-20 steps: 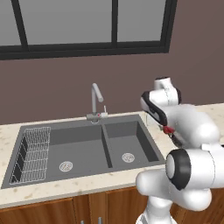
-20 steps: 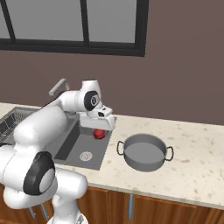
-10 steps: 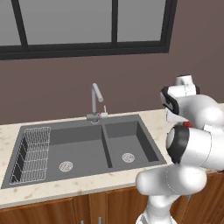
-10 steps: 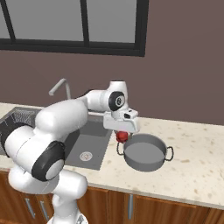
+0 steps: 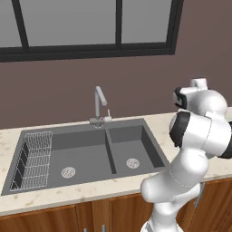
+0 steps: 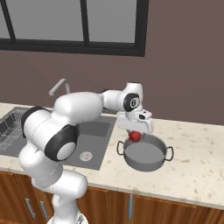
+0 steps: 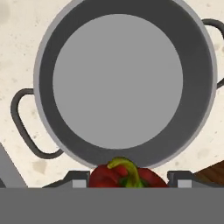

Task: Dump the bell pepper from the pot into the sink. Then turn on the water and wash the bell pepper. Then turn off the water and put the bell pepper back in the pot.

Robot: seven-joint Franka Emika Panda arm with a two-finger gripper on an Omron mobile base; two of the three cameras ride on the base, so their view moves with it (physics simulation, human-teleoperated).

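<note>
— Over the counter right of the sink [image 6: 94,135], where's my gripper [image 6: 135,134]?

— Above the pot's [image 6: 145,154] rim on the sink side, pinching the bell pepper [image 6: 135,136].

— So which way do I go?

— Pot's open bottom lies below and slightly right; I judge a short shift right before letting go.

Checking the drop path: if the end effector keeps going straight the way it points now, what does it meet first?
The end effector, shut on the bell pepper, points down into the pot. Straight on, it would likely meet the pot's bare grey floor near the rim; the height above it is unclear.
</note>
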